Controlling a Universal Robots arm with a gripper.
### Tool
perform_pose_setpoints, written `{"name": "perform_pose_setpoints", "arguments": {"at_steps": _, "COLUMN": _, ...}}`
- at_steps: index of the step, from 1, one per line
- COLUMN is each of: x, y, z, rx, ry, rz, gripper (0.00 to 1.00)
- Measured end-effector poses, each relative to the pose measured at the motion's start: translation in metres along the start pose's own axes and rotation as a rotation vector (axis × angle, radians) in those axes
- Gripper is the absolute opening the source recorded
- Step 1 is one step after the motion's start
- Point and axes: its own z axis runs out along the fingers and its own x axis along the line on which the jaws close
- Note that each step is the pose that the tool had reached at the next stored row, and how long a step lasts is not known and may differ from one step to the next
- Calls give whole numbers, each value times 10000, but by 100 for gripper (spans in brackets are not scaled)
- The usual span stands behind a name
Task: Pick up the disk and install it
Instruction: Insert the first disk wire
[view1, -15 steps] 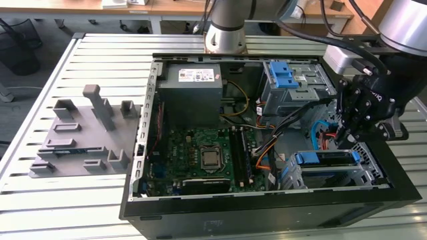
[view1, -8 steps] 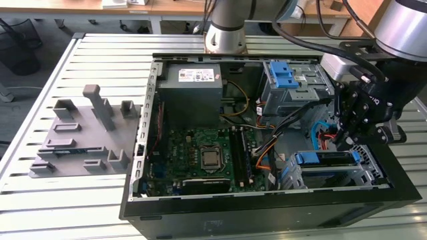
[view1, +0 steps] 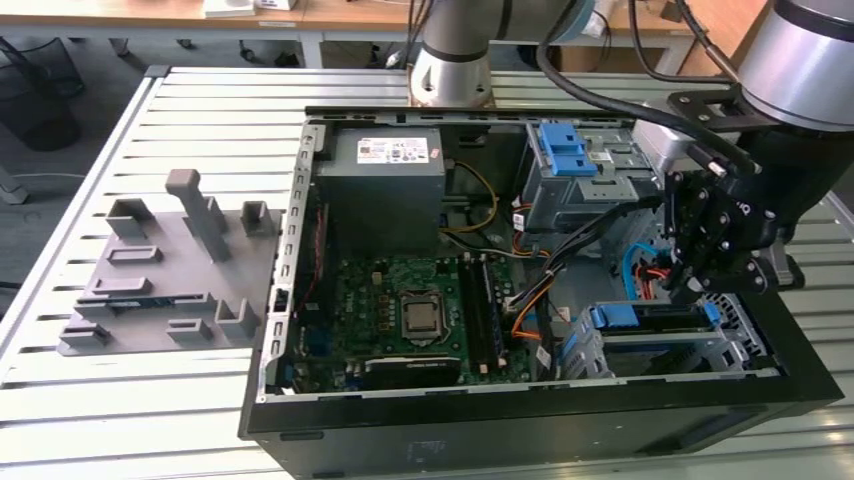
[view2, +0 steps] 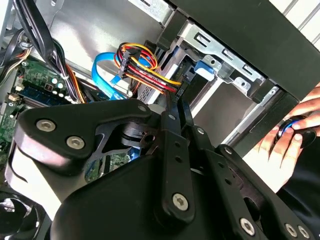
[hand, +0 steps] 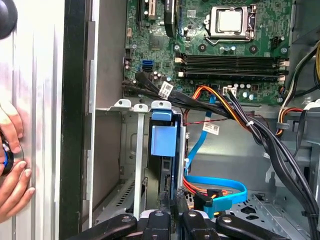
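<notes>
Black hand over disk, slatted metal table.

Open computer case; motherboard; power supply; grey fixture beside.

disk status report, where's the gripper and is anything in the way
Gripper low inside the case, over the blue-railed disk sitting in its bay. Cables bunched right beside it. Hand resting outside the case.

Lab, slatted workbench, opened computer case
</notes>
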Motion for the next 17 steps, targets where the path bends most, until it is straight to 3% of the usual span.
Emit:
{"name": "perform_pose_setpoints", "arguments": {"at_steps": 4, "x": 19, "y": 3, "z": 12, "rx": -3, "ry": -127, "rz": 58, "gripper": 16}}
{"name": "perform_pose_setpoints", "arguments": {"at_steps": 6, "x": 20, "y": 17, "z": 17, "rx": -4, "ry": -144, "rz": 60, "gripper": 16}}
{"name": "perform_pose_setpoints", "arguments": {"at_steps": 9, "x": 49, "y": 39, "z": 24, "rx": 30, "ry": -233, "rz": 64, "gripper": 16}}
{"name": "perform_pose_setpoints", "arguments": {"at_steps": 12, "x": 52, "y": 40, "z": 27, "rx": 90, "ry": -243, "rz": 70, "gripper": 16}}
{"name": "perform_pose_setpoints", "arguments": {"at_steps": 17, "x": 52, "y": 41, "z": 41, "rx": 102, "ry": -251, "rz": 72, "gripper": 16}}
